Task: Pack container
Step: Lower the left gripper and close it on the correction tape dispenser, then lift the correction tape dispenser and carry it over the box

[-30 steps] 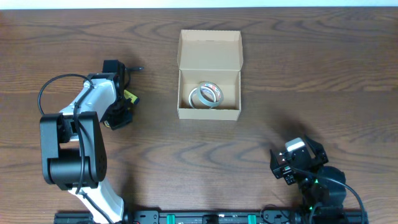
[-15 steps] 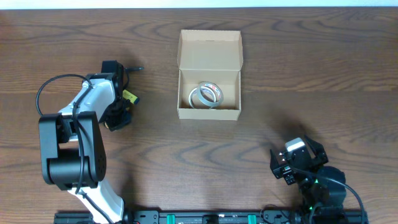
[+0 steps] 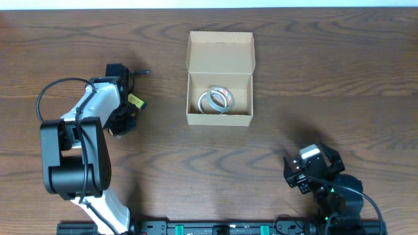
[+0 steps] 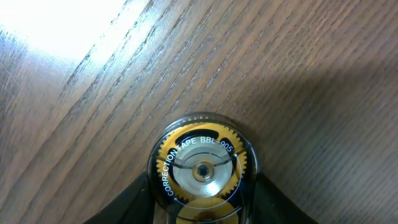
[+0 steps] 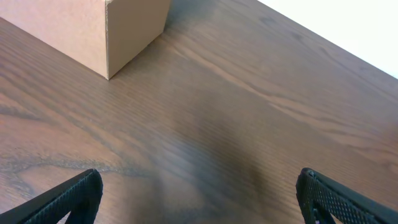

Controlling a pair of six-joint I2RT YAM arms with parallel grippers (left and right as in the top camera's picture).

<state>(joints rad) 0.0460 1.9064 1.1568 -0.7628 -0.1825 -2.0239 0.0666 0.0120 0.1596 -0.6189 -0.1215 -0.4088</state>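
The container (image 3: 219, 118) is a light-tan cardboard box at the table's middle, its flap lid (image 3: 220, 52) standing open at the back. Two tape rolls (image 3: 215, 100) lie inside it. My left gripper (image 3: 121, 126) is left of the box, low over the table, and shut on a round clear correction tape dispenser with yellow gears (image 4: 202, 168); the black fingers press both of its sides. My right gripper (image 5: 199, 199) is open and empty near the front right (image 3: 312, 171). A corner of the box (image 5: 124, 31) shows in the right wrist view.
Dark wooden table (image 3: 313, 78) all around. The left arm's cable (image 3: 49, 91) loops out to the left of the arm. The table's far edge (image 5: 348, 37) shows in the right wrist view.
My left gripper has shifted slightly to the left with the correction tape in it. The right arm and the box have not moved.
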